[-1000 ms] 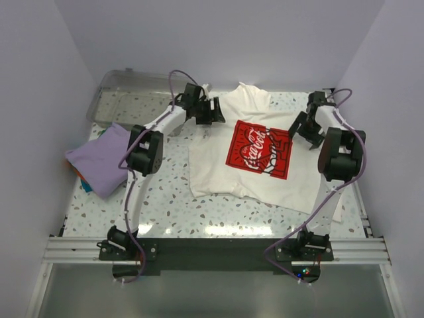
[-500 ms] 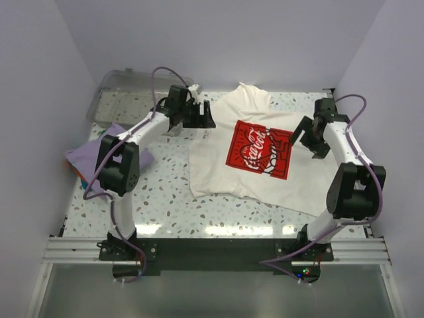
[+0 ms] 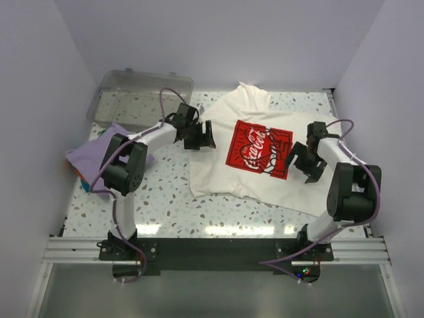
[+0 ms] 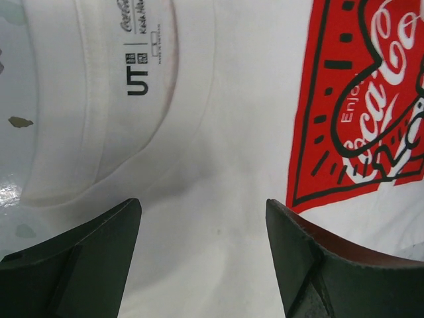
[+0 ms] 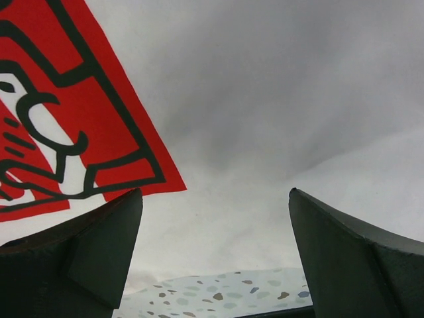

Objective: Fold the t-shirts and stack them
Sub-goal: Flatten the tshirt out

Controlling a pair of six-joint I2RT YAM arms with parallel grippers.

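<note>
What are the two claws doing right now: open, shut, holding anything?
Left gripper: open, holding nothing, over the white t-shirt.
Right gripper: open, holding nothing, over the same t-shirt.

I read "UT" on the neck label (image 4: 137,73) of the white t-shirt (image 4: 225,218) and Coca-Cola script in its red print (image 4: 358,99).

Nearer the cream t-shirt (image 3: 218,173) middle — right tool, left tool

Top camera looks down from behind; wrist cameras face the cream t-shirt (image 3: 213,173) closely.
</note>
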